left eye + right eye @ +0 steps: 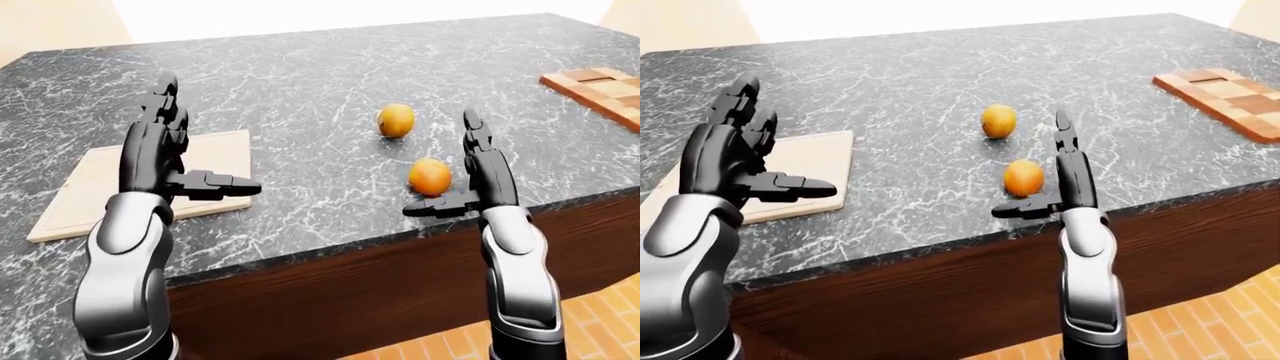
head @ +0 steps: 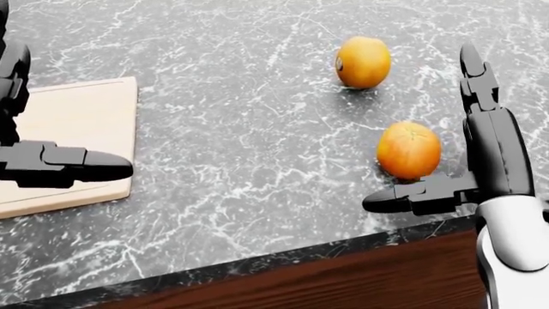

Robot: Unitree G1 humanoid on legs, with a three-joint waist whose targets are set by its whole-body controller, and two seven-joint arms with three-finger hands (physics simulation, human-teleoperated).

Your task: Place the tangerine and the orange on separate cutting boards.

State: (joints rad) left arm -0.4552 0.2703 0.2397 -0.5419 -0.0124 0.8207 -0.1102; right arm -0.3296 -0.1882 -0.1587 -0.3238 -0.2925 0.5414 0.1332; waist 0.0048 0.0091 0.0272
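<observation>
Head view: orange (image 2: 409, 150) just left of right hand (image 2: 463, 161) — fingers spread, not gripping; tangerine (image 2: 363, 62) beyond.

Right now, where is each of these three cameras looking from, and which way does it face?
Head view: on the head, angled steeply down at the counter edge; open left hand and right hand at the sides.
Left-eye view: on the head, looking out across the counter; both forearms and hands show.
Right-eye view: the same, shifted slightly sideways.
Shared: two orange fruits, light cutting board; only the eye views show the checkered board.
</observation>
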